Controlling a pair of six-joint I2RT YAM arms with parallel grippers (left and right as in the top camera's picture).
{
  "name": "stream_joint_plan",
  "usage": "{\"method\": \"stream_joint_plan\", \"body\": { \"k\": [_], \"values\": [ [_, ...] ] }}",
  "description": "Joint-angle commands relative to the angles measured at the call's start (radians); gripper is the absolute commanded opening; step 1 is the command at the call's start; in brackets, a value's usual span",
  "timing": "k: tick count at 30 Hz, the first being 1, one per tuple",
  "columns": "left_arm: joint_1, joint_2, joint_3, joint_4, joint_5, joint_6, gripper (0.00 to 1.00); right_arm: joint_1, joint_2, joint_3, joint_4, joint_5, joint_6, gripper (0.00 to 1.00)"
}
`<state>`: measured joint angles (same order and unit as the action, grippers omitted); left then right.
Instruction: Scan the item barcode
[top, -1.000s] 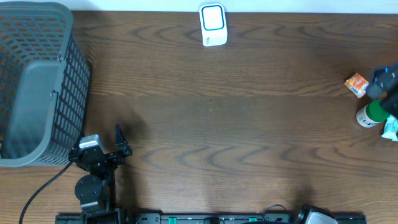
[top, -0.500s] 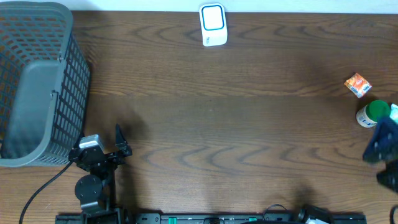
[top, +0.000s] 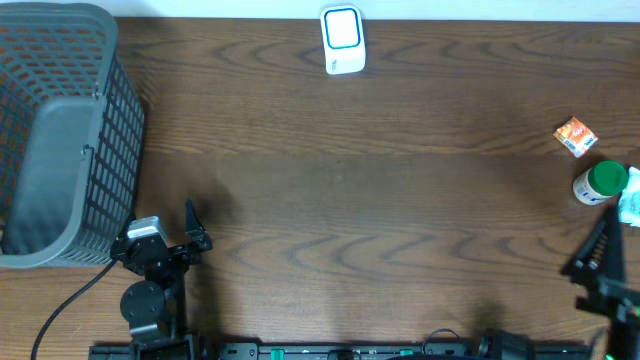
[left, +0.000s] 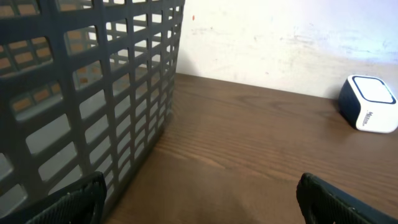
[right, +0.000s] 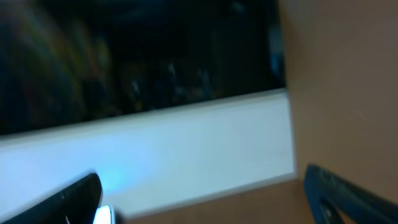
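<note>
Orange-printed, a small packet (top: 574, 135) lies near the right edge of the dark wood surface (top: 400, 200). Just in front of it stands a white bottle (top: 600, 184) with a green cap. A teal-and-white item (top: 630, 207) sits right beside the bottle, mostly cut off by the frame edge. All 3 rest on the surface, apart from either gripper.

The right gripper (top: 597, 275) hangs in the front right corner, nearer the front edge than the bottle, its jaws spread wide with nothing between them. Its own wrist view is blurred: 2 dark fingertips (right: 56, 202) at the bottom corners, a white band and a dark area beyond.

The white barcode scanner (top: 342, 40), with a blue-framed face, stands at the middle of the far edge, well apart from the 3 items.

At front left the left gripper (top: 196, 228) is also spread wide and empty, just beside a grey mesh basket (top: 60, 130). In its wrist view the basket wall fills the left side.
</note>
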<state>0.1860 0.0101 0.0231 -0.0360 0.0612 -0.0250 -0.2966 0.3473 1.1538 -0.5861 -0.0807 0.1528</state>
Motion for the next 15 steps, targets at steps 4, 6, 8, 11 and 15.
{"method": "stream_joint_plan", "body": {
  "k": [4,6,8,11,15],
  "values": [
    [-0.004,-0.006,-0.019,-0.029,0.006,0.006,0.98,0.135,-0.142,-0.346,0.253,-0.026,-0.016,0.99],
    [-0.004,-0.006,-0.019,-0.029,0.006,0.006,0.98,0.177,-0.185,-0.449,0.341,-0.026,-0.016,0.99],
    [-0.004,-0.006,-0.019,-0.029,0.006,0.006,0.98,0.208,-0.223,-0.54,0.422,-0.026,-0.015,0.99],
    [-0.004,-0.006,-0.019,-0.029,0.006,0.006,0.98,0.239,-0.279,-0.68,0.567,-0.026,-0.015,0.99],
    [-0.004,-0.006,-0.019,-0.029,0.006,0.006,0.98,0.263,-0.344,-0.844,0.728,-0.026,-0.015,0.99]
  ]
}}
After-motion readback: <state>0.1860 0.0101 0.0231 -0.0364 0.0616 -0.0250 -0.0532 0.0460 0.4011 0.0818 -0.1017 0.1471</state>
